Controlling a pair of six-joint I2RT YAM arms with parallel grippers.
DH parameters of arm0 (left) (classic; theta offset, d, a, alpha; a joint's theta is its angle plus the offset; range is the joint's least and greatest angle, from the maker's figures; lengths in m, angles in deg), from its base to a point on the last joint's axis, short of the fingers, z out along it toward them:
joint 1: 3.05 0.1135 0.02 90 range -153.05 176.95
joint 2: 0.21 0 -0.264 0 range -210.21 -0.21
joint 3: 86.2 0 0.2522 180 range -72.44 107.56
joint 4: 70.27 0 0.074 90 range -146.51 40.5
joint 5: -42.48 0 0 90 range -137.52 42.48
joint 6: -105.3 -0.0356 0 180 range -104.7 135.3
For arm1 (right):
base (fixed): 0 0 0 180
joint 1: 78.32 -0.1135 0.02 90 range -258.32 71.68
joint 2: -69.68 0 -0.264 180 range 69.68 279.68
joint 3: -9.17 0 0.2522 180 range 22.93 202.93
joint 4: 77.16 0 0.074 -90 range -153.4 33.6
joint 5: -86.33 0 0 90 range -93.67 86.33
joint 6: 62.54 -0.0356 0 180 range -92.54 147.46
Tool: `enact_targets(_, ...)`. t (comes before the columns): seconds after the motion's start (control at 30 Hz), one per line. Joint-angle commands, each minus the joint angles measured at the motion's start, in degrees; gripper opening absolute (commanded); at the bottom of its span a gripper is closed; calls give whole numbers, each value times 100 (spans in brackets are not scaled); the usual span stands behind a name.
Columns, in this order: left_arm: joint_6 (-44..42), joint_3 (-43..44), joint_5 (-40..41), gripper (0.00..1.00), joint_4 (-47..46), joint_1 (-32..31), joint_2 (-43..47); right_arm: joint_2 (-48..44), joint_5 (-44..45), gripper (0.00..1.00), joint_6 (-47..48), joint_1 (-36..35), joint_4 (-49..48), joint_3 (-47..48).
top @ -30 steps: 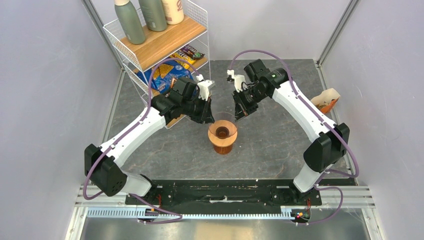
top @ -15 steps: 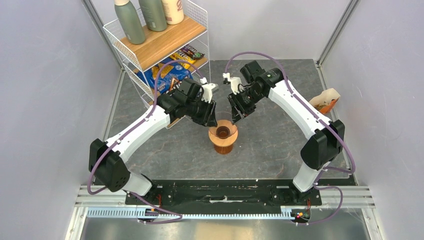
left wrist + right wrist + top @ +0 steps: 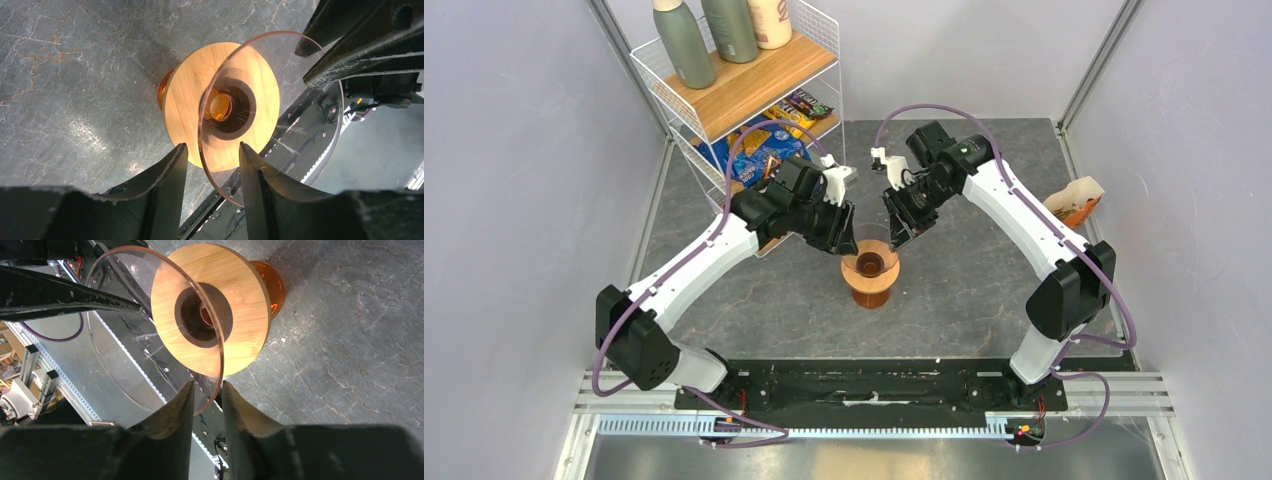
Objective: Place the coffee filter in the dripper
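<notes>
The right gripper [image 3: 896, 232] is edging left toward the dripper [image 3: 871, 243] (a small shift, its elbow swinging inward too), narrowing the gap to the left gripper [image 3: 844, 238]. The left gripper, after pushing in toward the rim half a second ago, is drawing back a little, its lower arm swinging outward again.

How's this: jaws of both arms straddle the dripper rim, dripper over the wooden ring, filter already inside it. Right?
One error: the dripper holds nothing, as both wrist views show. The rest stands: the jaws of the left gripper and right gripper straddle its rim, over the wooden ring.
</notes>
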Motion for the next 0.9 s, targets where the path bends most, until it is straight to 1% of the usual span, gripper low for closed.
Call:
enact_targets(0.0, 170, 212, -270, 47, 14, -14, 228, -283, -172, 29, 35, -8, 97, 120)
enact_targets(0.1, 222, 264, -318, 41, 14, -18, 179, -287, -185, 19, 9, -8, 101, 159)
enact_targets(0.23, 257, 328, -353, 37, 14, -22, 126, -290, -176, 10, -17, -5, 133, 217)
enact_targets(0.43, 257, 230, -219, 36, -4, -15, 51, -212, -34, 7, -26, 7, 73, 74)
enact_targets(0.53, 278, 157, -199, 35, -35, -14, 12, -158, 8, 5, -65, 56, 69, 140)
enact_targets(0.57, 286, 140, -204, 34, -70, -14, 1, -158, 9, 8, -77, 74, 73, 167)
enact_targets(0.6, 307, 130, -184, 33, -101, -14, -4, -147, 2, 15, -92, 87, 73, 197)
enact_targets(0.7, 315, 135, -164, 26, -159, 10, -49, -130, -64, 31, -131, 124, 101, 285)
enact_targets(0.77, 323, 135, -175, 22, -204, 13, -65, -152, -158, 40, -158, 139, 103, 332)
enact_targets(0.83, 317, 150, -177, 21, -213, 8, -73, -187, -234, 41, -158, 157, 101, 369)
enact_targets(0.87, 305, 161, -177, 21, -201, 13, -77, -205, -270, 44, -158, 165, 107, 384)
